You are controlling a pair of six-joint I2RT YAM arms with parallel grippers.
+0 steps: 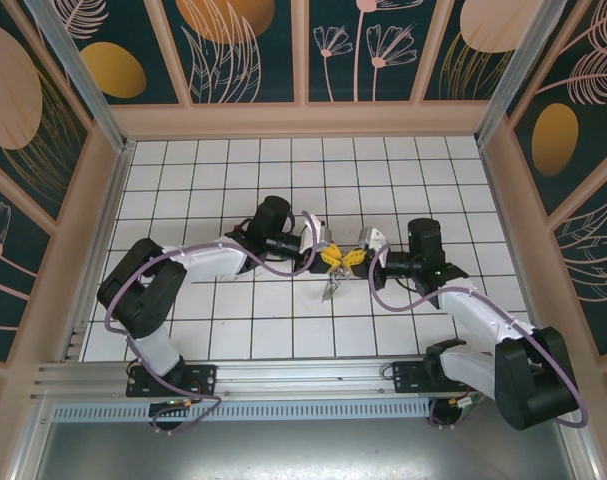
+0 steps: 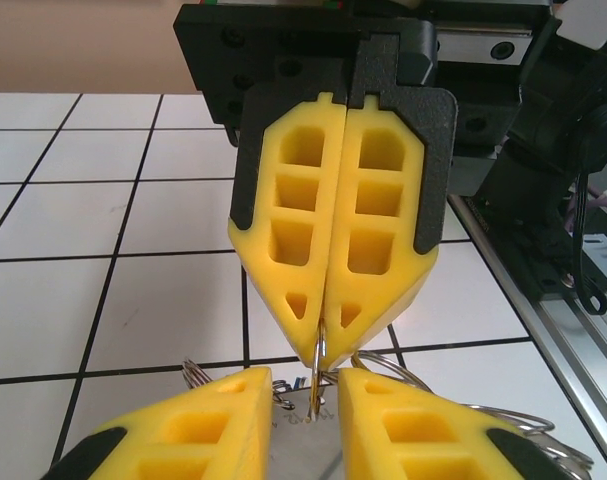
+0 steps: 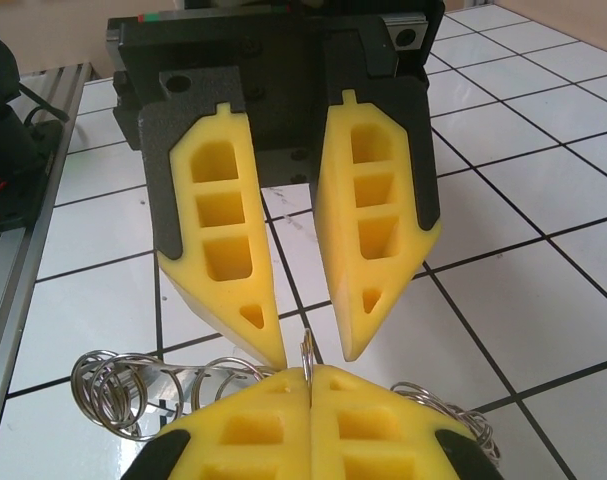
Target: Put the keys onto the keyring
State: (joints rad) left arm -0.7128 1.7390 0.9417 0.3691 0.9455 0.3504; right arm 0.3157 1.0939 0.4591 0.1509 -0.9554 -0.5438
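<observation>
My right gripper point(image 3: 311, 375) is shut on a thin silvery ring point(image 3: 307, 350) of the keyring, holding it upright on edge. Bunches of wire loops point(image 3: 113, 390) hang off it on both sides. My left gripper point(image 3: 314, 357) faces the right one tip to tip, and its jaws stand apart either side of that ring. In the left wrist view the ring point(image 2: 321, 352) sticks out of the shut right gripper point(image 2: 323, 340). There it reaches into the gap of the left gripper point(image 2: 305, 380), above a flat silvery piece point(image 2: 308, 430). From above, both grippers meet mid-floor with the bundle point(image 1: 330, 288) dangling below. The keys are out of view.
White tiled floor point(image 1: 283, 180) spreads all round the grippers. Patterned walls point(image 1: 83, 200) close in the left, right and back. An aluminium rail point(image 1: 283, 375) runs along the near edge by the arm bases.
</observation>
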